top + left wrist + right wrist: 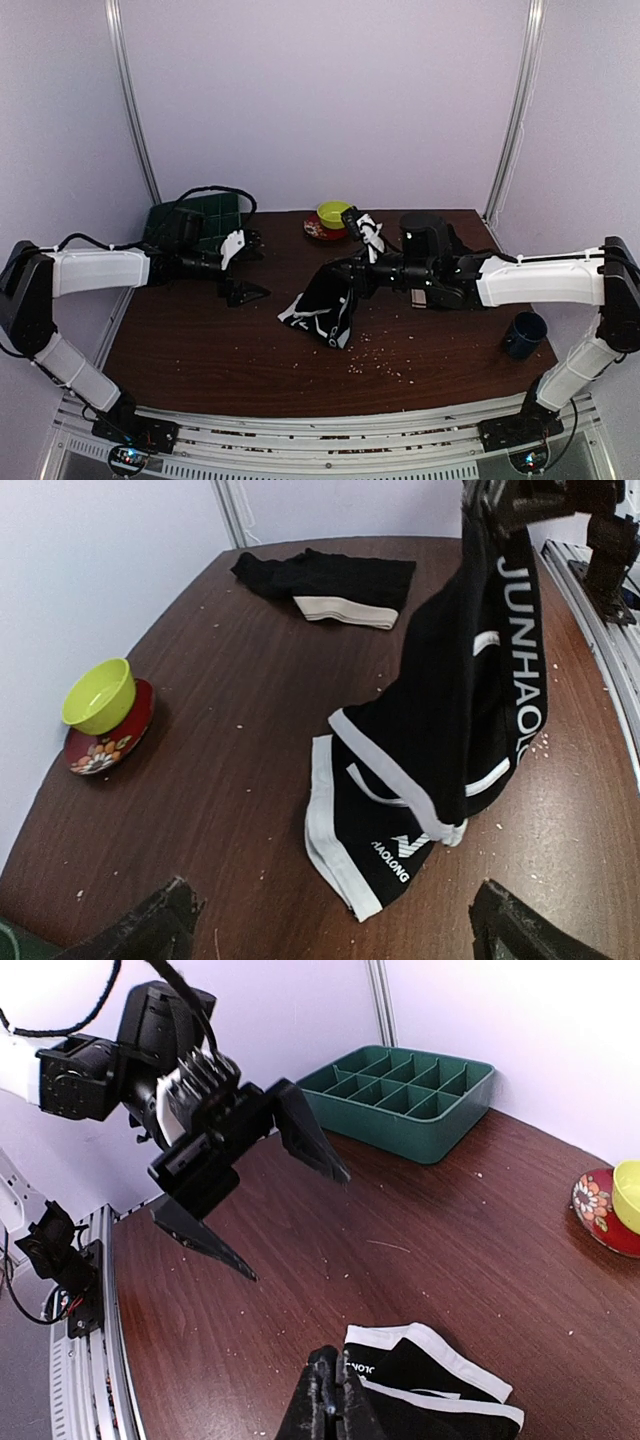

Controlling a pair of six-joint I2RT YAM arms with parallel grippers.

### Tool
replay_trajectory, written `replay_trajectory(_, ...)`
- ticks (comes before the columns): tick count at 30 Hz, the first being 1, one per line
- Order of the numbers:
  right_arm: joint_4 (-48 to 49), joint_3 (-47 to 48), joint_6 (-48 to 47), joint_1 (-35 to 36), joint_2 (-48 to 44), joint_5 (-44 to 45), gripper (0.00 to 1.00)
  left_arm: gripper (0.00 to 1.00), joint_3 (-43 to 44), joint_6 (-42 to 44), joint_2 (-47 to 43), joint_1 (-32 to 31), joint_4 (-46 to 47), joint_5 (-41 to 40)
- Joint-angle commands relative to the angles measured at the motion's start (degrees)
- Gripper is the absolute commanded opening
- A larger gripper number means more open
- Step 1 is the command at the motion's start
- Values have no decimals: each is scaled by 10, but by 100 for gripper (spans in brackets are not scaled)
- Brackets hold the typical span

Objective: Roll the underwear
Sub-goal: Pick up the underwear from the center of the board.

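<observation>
My right gripper is shut on the top edge of the strapped underwear, black with white-edged straps and white lettering. It holds the garment up so it hangs down, with the lower end resting on the brown table. In the right wrist view the shut fingers pinch the fabric. My left gripper is open and empty, just left of the garment. The left wrist view faces the garment, with the gripper spread wide. The plain black underwear with one white band lies flat at the back.
A green divided tray sits at the back left. A yellow-green bowl on a red patterned plate stands at the back middle. A dark blue mug stands near the right edge. Crumbs are scattered over the table.
</observation>
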Motion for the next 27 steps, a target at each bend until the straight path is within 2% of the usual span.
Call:
replay_trajectory(1,46,-21,12,-1,-21,21,0,98,26,28,34,-35,-18,16)
replay_trajectory(7,72,-44,17,-1,-34,39,0,96,35,17,79,-86,3,-31)
replay_trajectory(10,71,-47,19,-1,-35,39,0,88,54,9,95,-92,2,-42)
replay_trajectory(18,80,-62,23,-1,-48,53,0,76,61,-6,125,-115,17,-67)
replay_trajectory(27,80,-65,22,-1,-51,62,0,70,74,-13,146,-122,12,-70)
